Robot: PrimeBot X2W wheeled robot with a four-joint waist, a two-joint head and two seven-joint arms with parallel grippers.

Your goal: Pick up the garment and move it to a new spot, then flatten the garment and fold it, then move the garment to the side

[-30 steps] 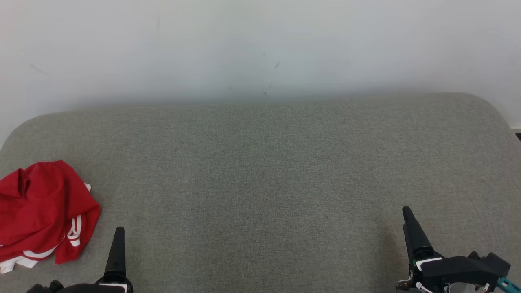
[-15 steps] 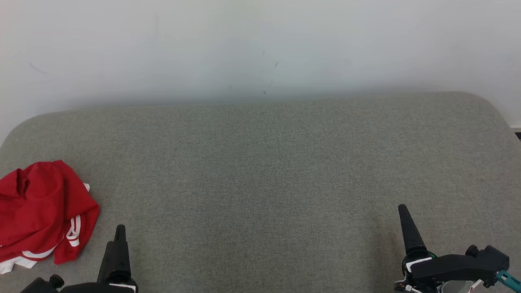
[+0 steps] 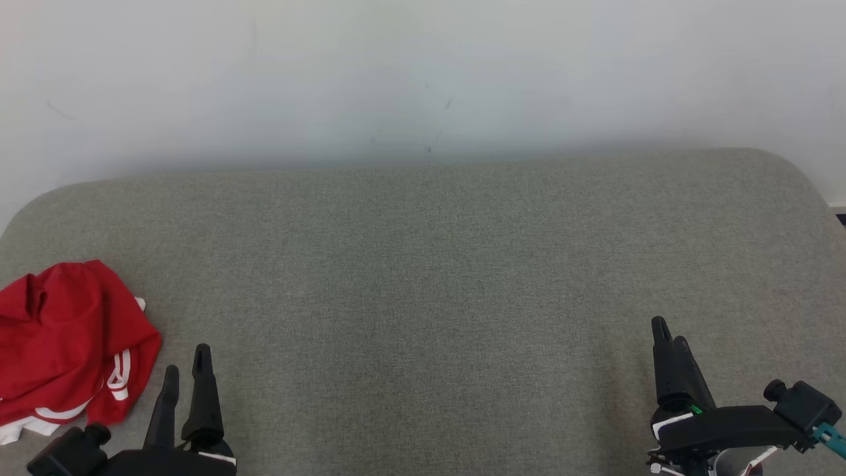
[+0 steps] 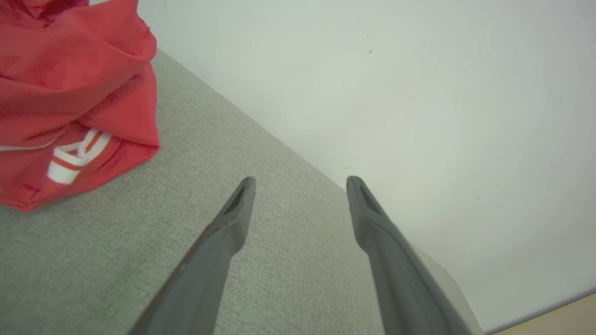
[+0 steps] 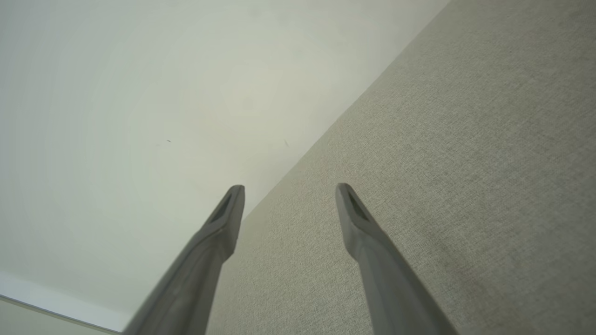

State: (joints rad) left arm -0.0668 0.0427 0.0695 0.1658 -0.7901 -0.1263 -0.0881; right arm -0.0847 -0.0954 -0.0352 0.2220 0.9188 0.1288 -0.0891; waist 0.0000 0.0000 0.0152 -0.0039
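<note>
grey cushion, my landmark. red garment with white stripes: crumpled at the cushion's left edge. my left gripper: over the cushion's near edge, fingers parted, empty, just beside the garment. my right gripper: cushion's near-right corner, empty. white wall: behind the cushion.

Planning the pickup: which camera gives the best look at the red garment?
The head view: the red garment lies nearly whole on the grey cushion, clipped at the left edge. The left wrist view shows it closer but cropped to one white-striped part. The right wrist view faces the wall.
</note>
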